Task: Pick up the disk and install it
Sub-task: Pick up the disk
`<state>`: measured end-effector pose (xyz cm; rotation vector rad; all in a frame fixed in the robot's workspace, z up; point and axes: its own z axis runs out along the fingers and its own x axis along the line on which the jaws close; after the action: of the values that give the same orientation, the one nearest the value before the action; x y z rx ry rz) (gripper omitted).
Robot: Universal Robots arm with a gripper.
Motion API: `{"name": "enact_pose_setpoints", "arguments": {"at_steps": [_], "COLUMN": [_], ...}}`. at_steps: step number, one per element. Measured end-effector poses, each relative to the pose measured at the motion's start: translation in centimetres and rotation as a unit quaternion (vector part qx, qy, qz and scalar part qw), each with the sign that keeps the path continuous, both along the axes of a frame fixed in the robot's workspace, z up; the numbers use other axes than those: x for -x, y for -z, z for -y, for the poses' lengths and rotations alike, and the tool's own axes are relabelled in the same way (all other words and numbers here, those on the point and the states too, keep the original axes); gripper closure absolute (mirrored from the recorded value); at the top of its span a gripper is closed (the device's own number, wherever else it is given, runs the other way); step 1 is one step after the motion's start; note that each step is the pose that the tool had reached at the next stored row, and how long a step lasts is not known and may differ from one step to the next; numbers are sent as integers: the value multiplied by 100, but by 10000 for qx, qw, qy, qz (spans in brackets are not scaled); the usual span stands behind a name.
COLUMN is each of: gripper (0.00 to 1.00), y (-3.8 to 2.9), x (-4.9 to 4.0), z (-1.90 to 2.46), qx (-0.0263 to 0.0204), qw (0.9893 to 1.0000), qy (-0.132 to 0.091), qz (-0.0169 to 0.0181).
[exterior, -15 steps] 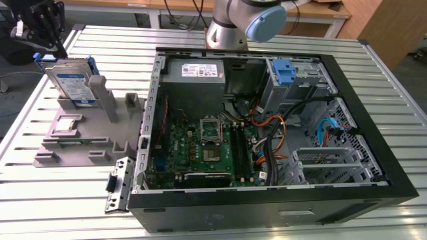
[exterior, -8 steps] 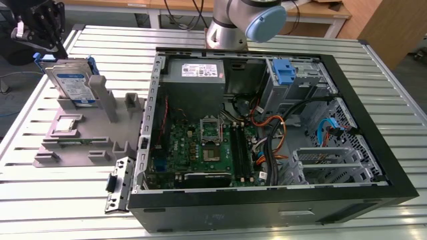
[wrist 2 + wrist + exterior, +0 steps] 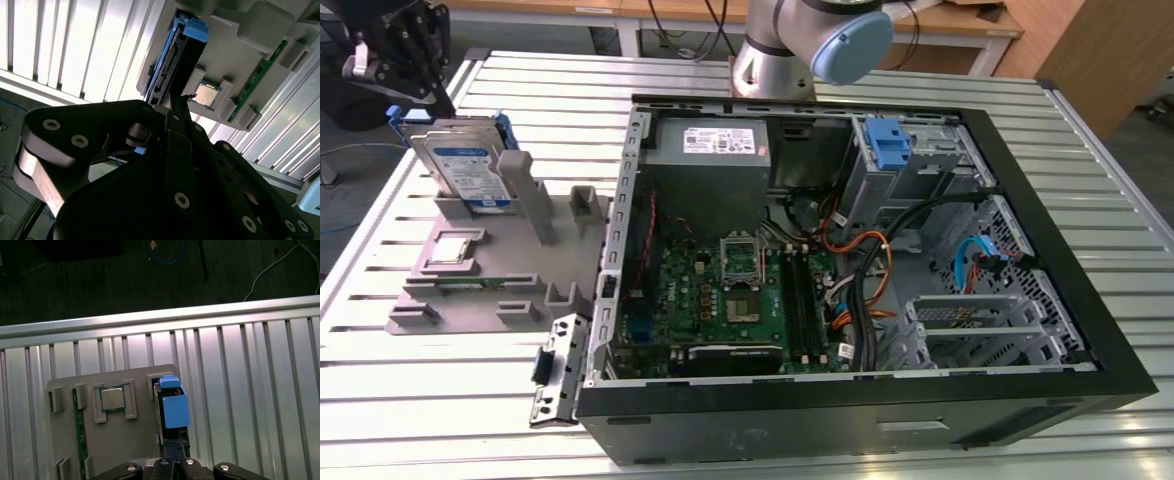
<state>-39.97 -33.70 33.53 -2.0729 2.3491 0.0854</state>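
Observation:
The disk (image 3: pixel 463 167), a silver hard drive with a white-and-blue label and blue rails, stands on edge in a slot of the grey holder (image 3: pixel 500 275) at the exterior view's left. Both wrist views look down on its blue-railed top edge (image 3: pixel 171 405) (image 3: pixel 172 55). My black gripper (image 3: pixel 424 95) hangs just above and behind the disk, apart from it. Its fingers (image 3: pixel 181 98) lie together with nothing between them, and their tips point at the disk's edge (image 3: pixel 175 462).
The grey holder also carries a processor chip (image 3: pixel 112 398) and a green memory stick (image 3: pixel 77 440). An open computer case (image 3: pixel 1067 290) takes up the table's middle and right, with a blue bracket (image 3: pixel 887 145) in its drive bay and a grey power supply (image 3: pixel 714 140). The slatted table's edge (image 3: pixel 150 317) runs close beyond the holder.

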Motion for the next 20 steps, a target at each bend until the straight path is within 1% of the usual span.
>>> {"name": "enact_pose_setpoints", "arguments": {"at_steps": [7, 8, 9, 10, 12, 13, 15, 16, 17, 18, 19, 20], "gripper": [90, 89, 83, 83, 71, 71, 59, 59, 53, 53, 47, 47], "y": [1, 1, 1, 1, 2, 2, 2, 2, 2, 2, 3, 2], "x": [0, 0, 0, 0, 0, 0, 0, 0, 0, 0, 0, 0], "z": [0, 0, 0, 0, 0, 0, 0, 0, 0, 0, 0, 0], "qx": [0, 0, 0, 0, 0, 0, 0, 0, 0, 0, 0, 0], "qw": [10000, 10000, 10000, 10000, 10000, 10000, 10000, 10000, 10000, 10000, 10000, 10000], "qy": [0, 0, 0, 0, 0, 0, 0, 0, 0, 0, 0, 0], "qz": [0, 0, 0, 0, 0, 0, 0, 0, 0, 0, 0, 0]}}
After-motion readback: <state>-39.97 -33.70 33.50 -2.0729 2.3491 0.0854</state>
